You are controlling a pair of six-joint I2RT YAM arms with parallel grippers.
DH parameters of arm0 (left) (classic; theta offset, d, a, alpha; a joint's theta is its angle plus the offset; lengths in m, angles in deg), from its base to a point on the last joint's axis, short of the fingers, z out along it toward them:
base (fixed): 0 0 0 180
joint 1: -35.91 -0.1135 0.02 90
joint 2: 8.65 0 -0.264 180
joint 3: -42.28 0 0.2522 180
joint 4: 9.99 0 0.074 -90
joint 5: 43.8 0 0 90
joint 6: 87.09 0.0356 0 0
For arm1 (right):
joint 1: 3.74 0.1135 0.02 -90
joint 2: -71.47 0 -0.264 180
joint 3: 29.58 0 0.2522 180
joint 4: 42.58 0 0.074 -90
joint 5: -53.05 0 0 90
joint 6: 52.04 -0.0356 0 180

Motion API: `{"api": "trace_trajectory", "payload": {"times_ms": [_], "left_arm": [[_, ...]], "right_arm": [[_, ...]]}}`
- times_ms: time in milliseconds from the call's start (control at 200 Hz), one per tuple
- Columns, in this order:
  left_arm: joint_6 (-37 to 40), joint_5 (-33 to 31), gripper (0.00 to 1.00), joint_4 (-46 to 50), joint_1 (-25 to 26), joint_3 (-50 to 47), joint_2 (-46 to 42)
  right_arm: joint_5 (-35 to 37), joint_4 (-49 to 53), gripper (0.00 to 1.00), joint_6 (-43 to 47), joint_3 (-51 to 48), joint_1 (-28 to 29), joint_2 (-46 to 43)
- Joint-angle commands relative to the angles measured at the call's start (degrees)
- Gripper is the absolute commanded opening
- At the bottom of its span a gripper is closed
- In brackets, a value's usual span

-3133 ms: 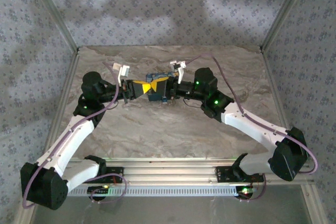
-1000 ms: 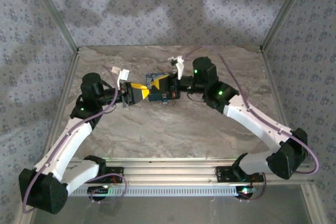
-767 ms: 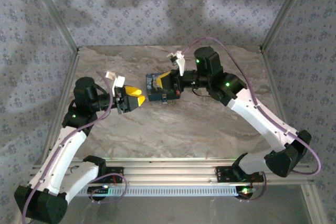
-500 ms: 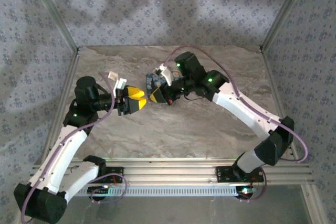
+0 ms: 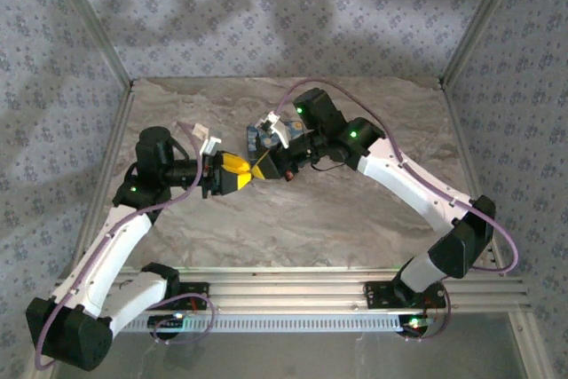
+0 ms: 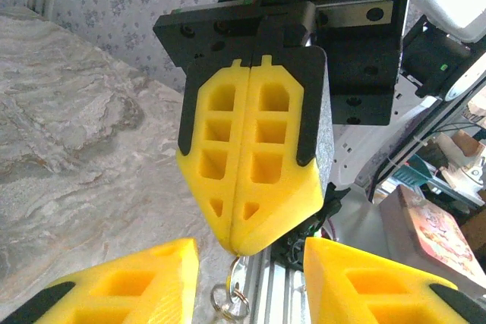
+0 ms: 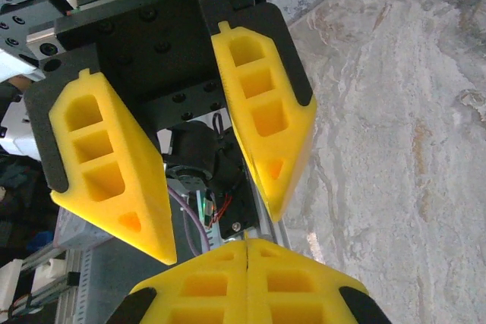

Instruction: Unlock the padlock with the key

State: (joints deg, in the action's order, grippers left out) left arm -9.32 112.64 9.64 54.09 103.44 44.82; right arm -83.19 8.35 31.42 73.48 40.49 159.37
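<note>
My right gripper is shut on a small silver key, whose key ring dangles below the closed yellow fingertips. My left gripper is open and faces it tip to tip, with one finger on each side of the key. In the right wrist view, my right gripper has its pads pressed together, and the left gripper stands spread opposite it. The padlock is hidden from view.
The blue painted box sits just behind the right gripper on the marbled table. Patterned walls enclose the back and both sides. An aluminium rail runs along the near edge by the arm bases.
The right gripper swung off the box and turned from facing left to face the near left. The left arm pulled back to the left, then came forward until its open fingers met the right gripper's tip.
</note>
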Motion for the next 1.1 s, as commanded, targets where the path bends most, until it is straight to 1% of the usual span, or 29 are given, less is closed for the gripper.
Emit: {"api": "trace_trajectory", "payload": {"times_ms": [0, 195, 325, 460, 645, 725, 859, 994, 1094], "left_arm": [[1.65, 1.3, 0.41, 0.68, 0.2, 0.28, 0.31], [1.59, 1.68, 0.43, 0.77, 0.76, 0.2, 0.58], [1.74, 1.94, 0.42, 0.99, 1.34, 0.32, 0.96], [1.8, 2.55, 0.37, 1.15, 1.51, 0.66, 1.62], [2.06, 2.82, 0.27, 1.69, 1.51, 1.02, 2.51], [2.11, 2.82, 0.26, 1.78, 1.51, 1.1, 2.69], [2.12, 2.74, 0.2, 1.77, 1.51, 1.21, 2.6], [1.84, 2.74, 0.2, 1.64, 1.51, 1.29, 2.6], [1.59, 2.69, 0.25, 1.44, 1.51, 1.29, 2.44]], "right_arm": [[-2.58, 0.9, 0.0, 0.75, 1.6, -0.46, -1.45], [-3.15, -0.07, 0.0, 0.32, 1.08, -0.96, -2.19], [-3.33, -0.38, 0.0, 0.22, 1.06, -1.14, -2.34], [-3.46, -0.52, 0.0, 0.22, 1.02, -1.18, -2.32], [-3.51, -0.56, 0.0, 0.22, 0.9, -1.47, -2.57], [-3.58, -0.82, 0.0, 0.13, 0.88, -1.55, -2.6], [-3.64, -1.26, 0.0, 0.13, 0.63, -1.59, -2.38], [-3.91, -1.22, 0.0, 0.13, 0.28, -1.45, -2.09], [-4.03, -1.22, 0.0, 0.22, 0.18, -1.46, -1.92]]}}
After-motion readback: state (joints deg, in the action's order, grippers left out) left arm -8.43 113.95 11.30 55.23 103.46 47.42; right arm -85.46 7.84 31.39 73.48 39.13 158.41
